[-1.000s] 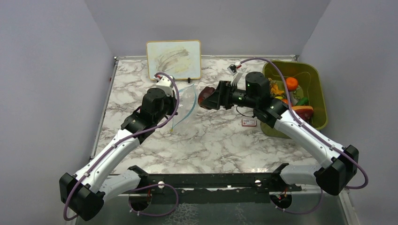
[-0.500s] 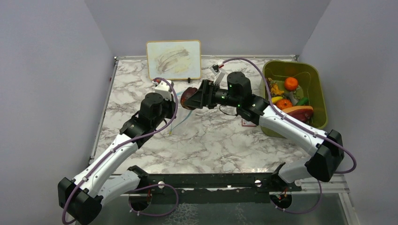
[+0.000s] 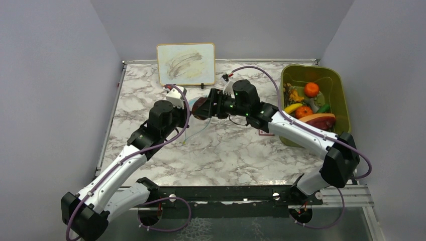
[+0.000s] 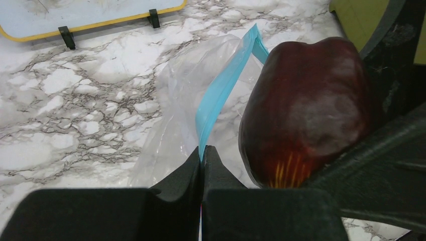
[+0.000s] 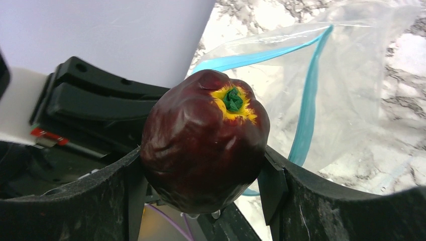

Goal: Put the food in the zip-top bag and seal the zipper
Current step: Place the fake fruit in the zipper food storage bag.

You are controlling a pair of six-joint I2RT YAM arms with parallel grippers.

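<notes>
Marbled desk beneath both my arms. Green bin, well right of my right fingers, holds the remaining food. Clear bag lies just beyond my left fingers, which are pinched closed on its blue zipper. Dark red apple, clamped between my right fingers, hangs just beside the left fingers at the bag's mouth.

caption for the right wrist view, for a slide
Right gripper holding a dark red apple before the clear zip-top bag
</notes>
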